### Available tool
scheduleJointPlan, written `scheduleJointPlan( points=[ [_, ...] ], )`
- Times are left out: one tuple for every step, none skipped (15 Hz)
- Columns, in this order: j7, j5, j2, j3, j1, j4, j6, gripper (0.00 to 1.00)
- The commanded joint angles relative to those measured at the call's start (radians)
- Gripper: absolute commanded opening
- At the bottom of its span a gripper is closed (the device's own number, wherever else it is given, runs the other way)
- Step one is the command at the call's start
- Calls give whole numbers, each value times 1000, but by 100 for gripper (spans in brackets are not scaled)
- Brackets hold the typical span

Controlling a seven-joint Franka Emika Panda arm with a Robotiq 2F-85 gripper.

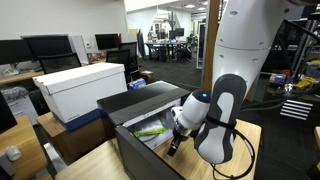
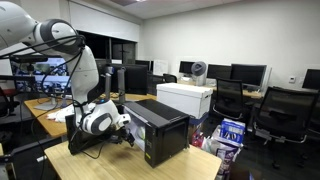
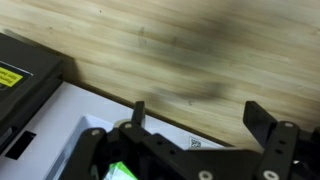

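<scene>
In front of the microwave's white front frame, over the table top, the pincer (image 3: 200, 118) stands spread.

No word, number or brand is coming through legibly in any view. In the wrist view a yellow label (image 3: 8, 75) is sitting on the black microwave (image 3: 30, 70) at the left edge. It is carrying dark print that is too blurred to read, and it may be a warning sticker. On the white front frame of the microwave, a small patch of fine print (image 3: 192, 143) is showing, but the characters are too small to make out. In an exterior view, colourful printed packages (image 2: 230, 133) are lying on the floor, and their lettering is not resolving at all.
</scene>
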State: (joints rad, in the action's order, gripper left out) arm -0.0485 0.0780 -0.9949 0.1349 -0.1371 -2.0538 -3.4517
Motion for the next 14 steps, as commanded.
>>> scheduleJointPlan(
  points=[
    [-20, -41, -46, 28, -39, 37, -10, 100],
    [-20, -45, -57, 31, -45, 50, -10, 100],
    [-18, -48, -69, 32, -48, 66, -10, 100],
    [-15, -53, -78, 33, -51, 80, -10, 100],
    [-12, -59, -87, 31, -51, 95, -10, 100],
    [-10, -65, -96, 32, -53, 111, -10, 100],
    [-7, -69, -104, 28, -50, 128, -10, 100],
    [-5, -72, -112, 24, -44, 148, -10, 100],
    [-2, -76, -119, 21, -40, 165, -10, 100],
    [-1, -80, -125, 19, -39, 183, -10, 100],
    [2, -83, -127, 17, -36, 198, -10, 100],
    [4, -85, -129, 11, -31, 218, -10, 100],
    [5, -88, -130, 8, -28, 239, -9, 100],
    [5, -91, -135, 8, -26, 276, -9, 100]
  ],
)
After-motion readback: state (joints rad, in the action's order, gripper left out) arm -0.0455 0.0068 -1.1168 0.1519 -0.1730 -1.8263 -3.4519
